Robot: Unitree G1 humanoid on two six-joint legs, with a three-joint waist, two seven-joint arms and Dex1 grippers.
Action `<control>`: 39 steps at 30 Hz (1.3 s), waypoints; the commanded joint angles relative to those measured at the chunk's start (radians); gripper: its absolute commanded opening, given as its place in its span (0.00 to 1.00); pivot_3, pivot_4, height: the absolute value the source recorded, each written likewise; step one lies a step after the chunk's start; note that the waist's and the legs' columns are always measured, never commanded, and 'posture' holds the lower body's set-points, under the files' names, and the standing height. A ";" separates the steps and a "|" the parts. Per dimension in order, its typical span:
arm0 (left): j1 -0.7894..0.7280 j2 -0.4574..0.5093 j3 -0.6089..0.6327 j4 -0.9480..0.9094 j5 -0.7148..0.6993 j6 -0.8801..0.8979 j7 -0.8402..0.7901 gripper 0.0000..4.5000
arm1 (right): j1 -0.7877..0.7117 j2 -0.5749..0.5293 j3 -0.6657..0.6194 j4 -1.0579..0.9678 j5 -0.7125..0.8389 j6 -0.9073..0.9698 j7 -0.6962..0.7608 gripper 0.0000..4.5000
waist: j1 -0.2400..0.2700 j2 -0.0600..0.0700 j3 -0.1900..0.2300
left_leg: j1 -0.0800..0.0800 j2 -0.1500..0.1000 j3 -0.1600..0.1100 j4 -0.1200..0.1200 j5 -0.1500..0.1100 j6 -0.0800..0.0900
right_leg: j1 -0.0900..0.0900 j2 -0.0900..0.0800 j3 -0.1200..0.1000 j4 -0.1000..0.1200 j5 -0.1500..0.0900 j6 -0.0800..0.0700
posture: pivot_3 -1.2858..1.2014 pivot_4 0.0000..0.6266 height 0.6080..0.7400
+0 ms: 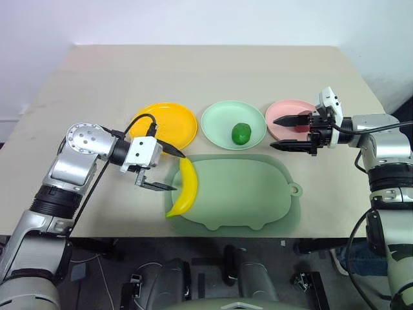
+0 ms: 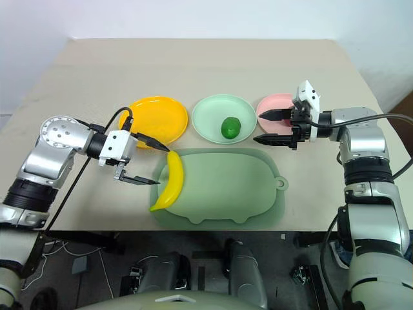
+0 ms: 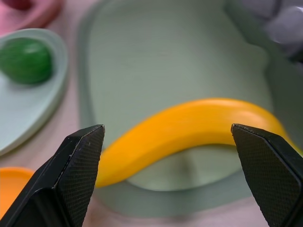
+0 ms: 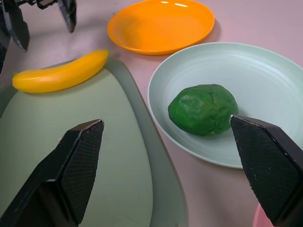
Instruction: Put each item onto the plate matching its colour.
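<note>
With the green fruit on the mint plate and what seems the maroon fruit on the pink plate, the left claw gapes beside the banana on the pig mat, apparently to grasp it, while the right claw hangs released.

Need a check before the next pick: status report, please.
Both hands open: left hand beside banana on mat, right hand over pink plate. Lime on green plate. Yellow plate unobstructed.
</note>
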 commanded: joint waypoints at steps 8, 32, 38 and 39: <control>-0.090 -0.075 -0.043 0.128 0.040 -0.211 -0.027 1.00 | -0.015 -0.012 -0.025 -0.048 0.018 0.016 -0.006 0.99 | 0.002 0.000 0.000 | 0.000 0.000 0.000 0.000 0.000 0.000 | 0.000 0.000 0.000 0.000 0.000 0.000 | 0.52 0.24 1.00; -0.314 -0.099 -0.308 0.496 0.059 -0.583 -0.032 1.00 | -0.008 -0.012 -0.028 -0.068 0.023 0.032 -0.025 0.99 | 0.001 0.000 0.000 | 0.000 0.000 0.000 0.000 0.000 0.001 | 0.000 0.000 0.000 0.000 0.000 0.000 | 0.52 0.24 1.00; -0.337 -0.133 -0.360 0.527 0.051 -0.612 -0.032 1.00 | -0.003 -0.015 -0.028 -0.090 0.031 0.048 -0.028 0.99 | 0.002 0.000 0.000 | 0.000 0.000 0.000 0.000 0.000 0.001 | 0.000 0.000 0.000 0.000 0.000 0.000 | 0.52 0.24 1.00; -0.338 -0.144 -0.353 0.531 0.044 -0.603 -0.032 1.00 | -0.004 -0.015 -0.028 -0.090 0.030 0.051 -0.030 0.99 | 0.001 0.000 0.000 | 0.000 0.000 0.000 0.000 0.000 0.001 | 0.000 0.000 0.000 0.000 0.000 0.000 | 0.52 0.24 1.00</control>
